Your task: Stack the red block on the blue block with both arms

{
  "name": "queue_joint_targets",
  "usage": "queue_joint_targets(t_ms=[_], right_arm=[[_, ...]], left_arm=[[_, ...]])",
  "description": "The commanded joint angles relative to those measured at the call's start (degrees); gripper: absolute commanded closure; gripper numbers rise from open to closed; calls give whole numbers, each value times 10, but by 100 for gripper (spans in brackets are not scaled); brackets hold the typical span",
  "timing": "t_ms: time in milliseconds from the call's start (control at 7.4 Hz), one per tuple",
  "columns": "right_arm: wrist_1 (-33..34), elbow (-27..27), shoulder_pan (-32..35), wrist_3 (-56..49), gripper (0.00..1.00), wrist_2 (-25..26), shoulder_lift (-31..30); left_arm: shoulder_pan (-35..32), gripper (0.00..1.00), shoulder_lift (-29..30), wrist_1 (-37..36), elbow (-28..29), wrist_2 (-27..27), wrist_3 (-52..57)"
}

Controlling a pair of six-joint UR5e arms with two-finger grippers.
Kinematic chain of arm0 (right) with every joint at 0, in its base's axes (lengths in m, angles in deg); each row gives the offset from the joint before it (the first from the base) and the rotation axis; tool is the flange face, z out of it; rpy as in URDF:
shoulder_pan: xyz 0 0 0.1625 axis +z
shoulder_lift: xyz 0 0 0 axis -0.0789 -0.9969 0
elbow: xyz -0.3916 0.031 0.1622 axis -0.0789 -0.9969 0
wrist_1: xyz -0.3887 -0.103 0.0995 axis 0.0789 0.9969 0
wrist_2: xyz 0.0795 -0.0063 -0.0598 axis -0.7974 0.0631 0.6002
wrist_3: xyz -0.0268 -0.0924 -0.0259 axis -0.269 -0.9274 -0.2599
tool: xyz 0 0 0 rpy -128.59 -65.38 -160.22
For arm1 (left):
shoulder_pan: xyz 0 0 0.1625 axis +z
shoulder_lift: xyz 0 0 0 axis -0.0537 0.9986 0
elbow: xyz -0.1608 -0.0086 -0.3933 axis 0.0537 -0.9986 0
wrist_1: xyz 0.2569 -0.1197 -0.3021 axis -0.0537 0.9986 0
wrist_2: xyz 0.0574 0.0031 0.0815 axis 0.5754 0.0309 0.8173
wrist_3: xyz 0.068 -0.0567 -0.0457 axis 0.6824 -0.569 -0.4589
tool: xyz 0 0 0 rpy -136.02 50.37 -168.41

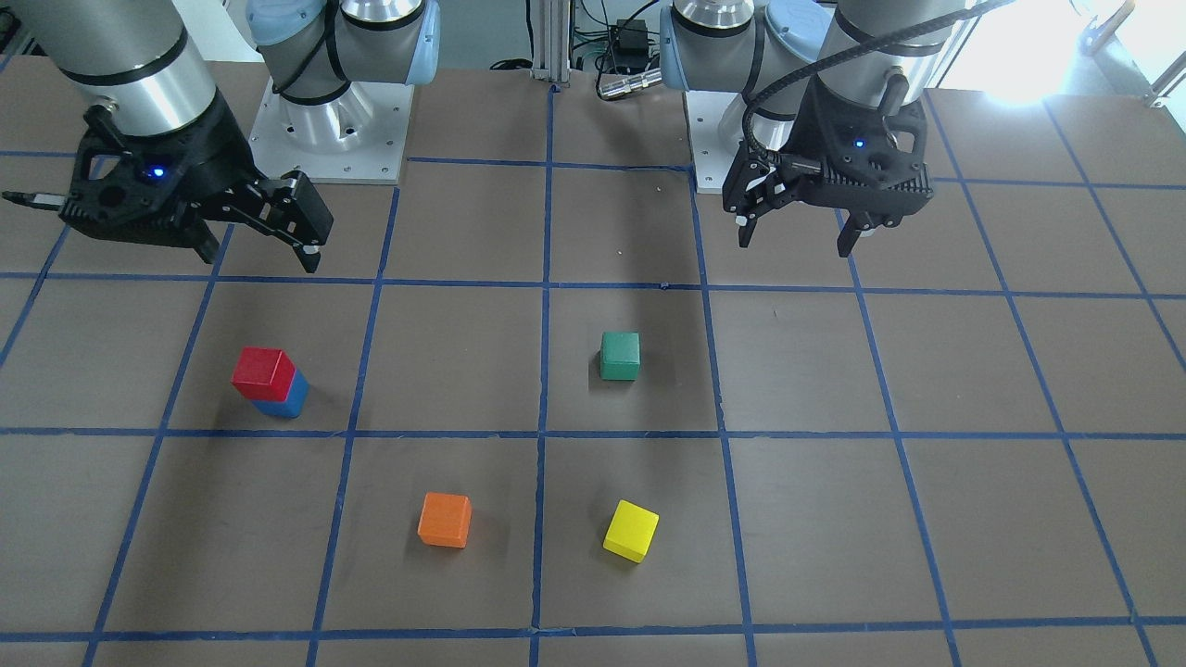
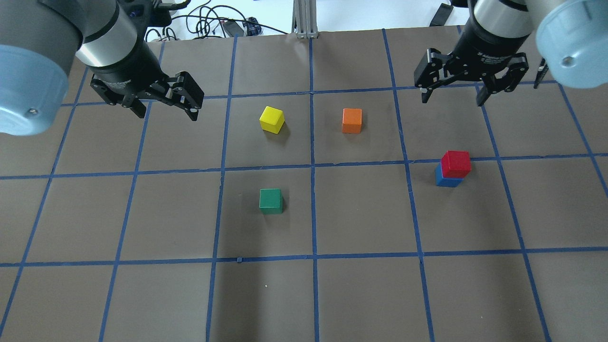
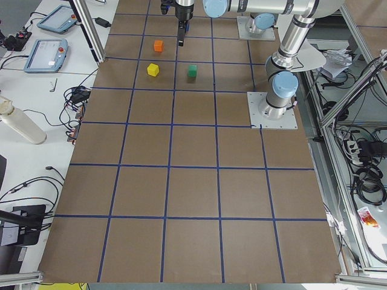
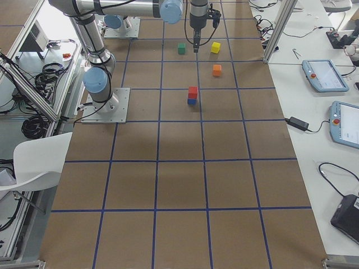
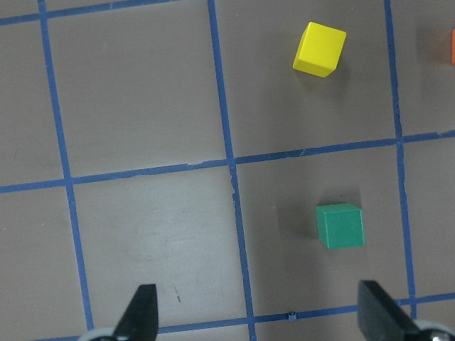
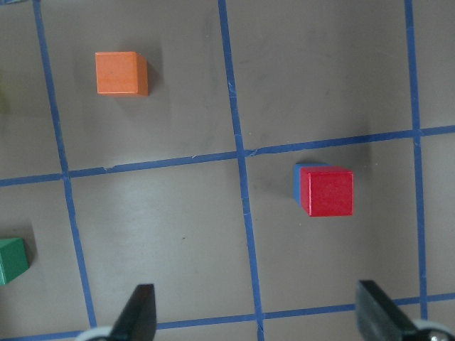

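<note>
Clear of spread right gripper (image 2: 452,100), red block (image 2: 456,163) sits, perhaps offset, atop blue block (image 2: 444,181).

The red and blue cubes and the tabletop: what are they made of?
The red block and blue block look like painted wood or matte plastic: flat colour, crisp edges, no glare. The table seems covered in dull brown paper or card, gridded with blue tape.
</note>
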Motion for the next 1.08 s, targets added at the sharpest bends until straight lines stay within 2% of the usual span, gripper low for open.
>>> queue_joint_targets(t_ms=[0,135,676,946], right_arm=[[9,-6,23,10,0,33,6],[4,-6,23,7,0,44,3],[-13,-12,24,11,0,-13,6],[-27,-28,24,12,0,-14,8]], left_arm=[[1,0,-4,6,-2,2,-1],[1,0,-6,11,-2,2,0],[1,0,-5,11,-5,3,-2],[1,0,-8,8,-11,3,-4]])
